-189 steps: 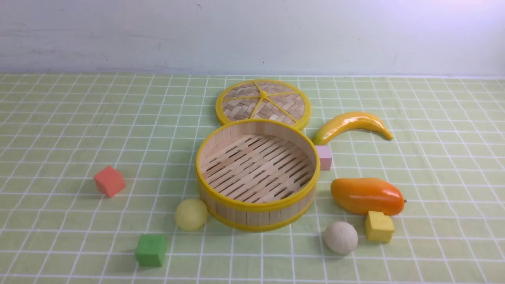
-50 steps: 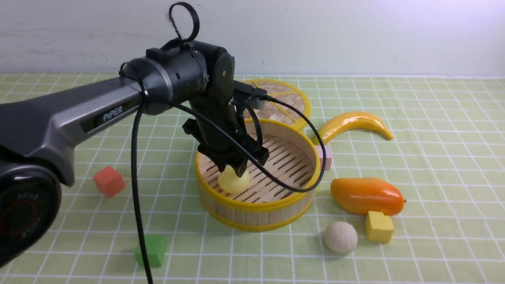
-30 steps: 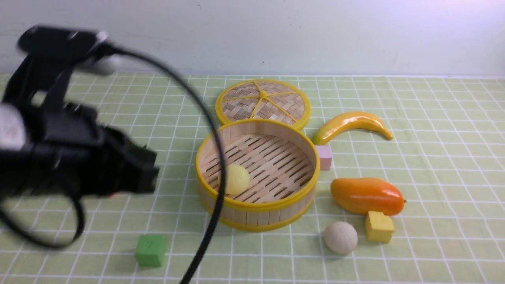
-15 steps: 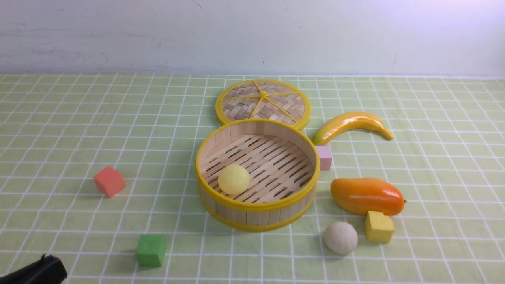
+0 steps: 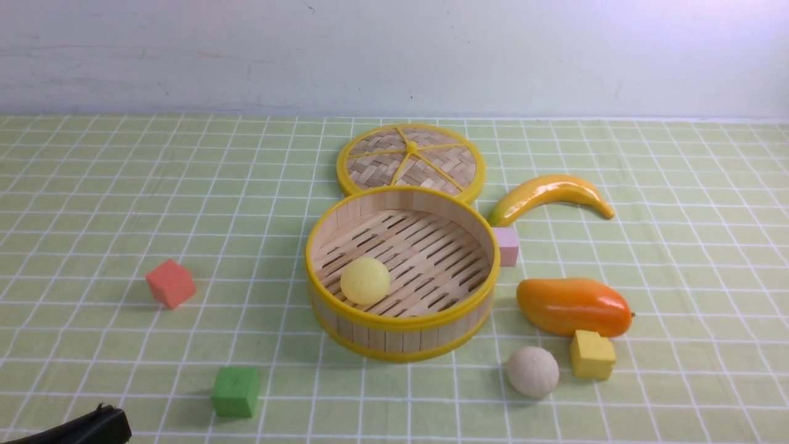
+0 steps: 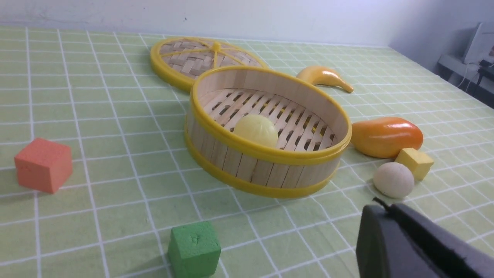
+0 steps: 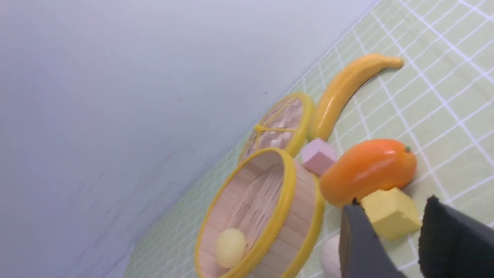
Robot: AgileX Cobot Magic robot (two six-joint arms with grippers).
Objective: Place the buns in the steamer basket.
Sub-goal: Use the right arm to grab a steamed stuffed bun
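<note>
The steamer basket (image 5: 400, 340) stands mid-table with the pale yellow bun (image 5: 365, 280) lying on its slatted floor at the near left. The off-white bun (image 5: 532, 371) rests on the cloth, in front of the basket and to its right. My left gripper (image 6: 380, 208) is shut and empty, high above the table at the near left; only its dark tip (image 5: 114, 422) shows in the front view. My right gripper (image 7: 393, 202) is open and holds nothing, and it is out of the front view. One of its fingers (image 7: 359, 239) half hides the off-white bun (image 7: 330, 256).
The woven lid (image 5: 411, 161) lies behind the basket. A banana (image 5: 548, 196), pink cube (image 5: 507, 246), orange mango (image 5: 573, 306) and yellow cube (image 5: 592, 354) crowd the right side near the off-white bun. Left of the basket sit a red cube (image 5: 171, 283) and green cube (image 5: 235, 391).
My left arm let go of the yellow bun in the basket and drew back to the near left corner. The bun stays where it was set. Nothing else moved.
</note>
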